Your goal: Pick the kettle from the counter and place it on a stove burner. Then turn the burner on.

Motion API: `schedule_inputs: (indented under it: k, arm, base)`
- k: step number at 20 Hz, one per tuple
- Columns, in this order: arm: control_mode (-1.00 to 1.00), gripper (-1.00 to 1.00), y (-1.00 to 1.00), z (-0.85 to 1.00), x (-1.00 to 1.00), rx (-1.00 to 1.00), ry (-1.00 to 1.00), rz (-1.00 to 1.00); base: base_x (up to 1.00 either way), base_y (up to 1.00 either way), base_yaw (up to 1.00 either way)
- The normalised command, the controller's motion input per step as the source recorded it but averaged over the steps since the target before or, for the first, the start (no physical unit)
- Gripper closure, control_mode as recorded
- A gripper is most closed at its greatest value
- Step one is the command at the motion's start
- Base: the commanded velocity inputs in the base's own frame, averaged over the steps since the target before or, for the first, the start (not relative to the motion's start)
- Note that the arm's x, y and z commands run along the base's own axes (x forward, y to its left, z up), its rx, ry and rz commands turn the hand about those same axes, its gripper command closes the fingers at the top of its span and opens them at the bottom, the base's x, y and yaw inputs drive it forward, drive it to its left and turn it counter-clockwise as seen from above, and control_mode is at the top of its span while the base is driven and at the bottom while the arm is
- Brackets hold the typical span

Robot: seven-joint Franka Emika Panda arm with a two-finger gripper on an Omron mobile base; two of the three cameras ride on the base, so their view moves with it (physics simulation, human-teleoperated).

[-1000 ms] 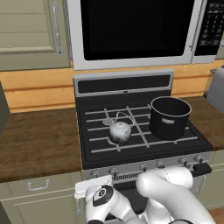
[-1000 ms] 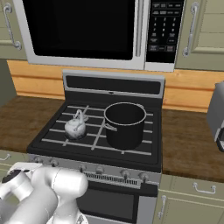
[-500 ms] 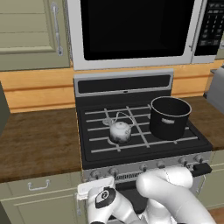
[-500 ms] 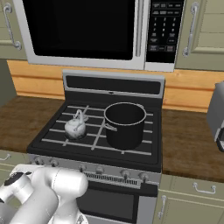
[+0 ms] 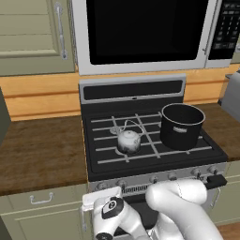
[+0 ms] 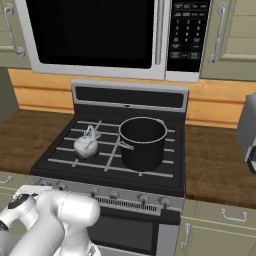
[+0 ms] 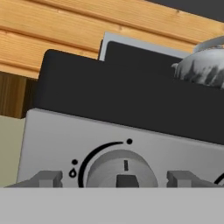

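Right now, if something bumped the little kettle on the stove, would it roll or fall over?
The kettle looks round and small beside the pot, so it probably slides or wobbles easily. It sits upright on thin grate bars, which may catch it. Its thin wire handle likely bends little.

White arm [image 5: 140,220] in about the same place as before in both base views

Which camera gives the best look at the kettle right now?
The left base view: the kettle sits whole on the cooktop grate with its handle and spout clear. The right base view shows it about the same size, beside the pot. The hand view catches just part of its body.
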Motion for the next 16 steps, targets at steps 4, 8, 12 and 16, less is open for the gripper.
schedule_inputs:
  k: [4, 8, 12, 16]
  arm:
    - [-1.0, 1.0, 0.0, 0.0, 0.0, 0.0, 0.0, 0.0]
    - [-1.0, 1.0, 0.0, 0.0, 0.0, -0.04, 0.01, 0.0]
    - [-1.0, 1.0, 0.03, 0.0, 0.07, -0.2, 0.13, 0.0]
    - [-1.0, 1.0, 0.09, 0.0, 0.14, -0.25, 0.19, 0.0]
  base:
    - [0.0, 0.0, 0.0]
    - [0.0, 0.0, 0.0]
    - [0.0, 0.0, 0.0]
    - [0.0, 0.0, 0.0]
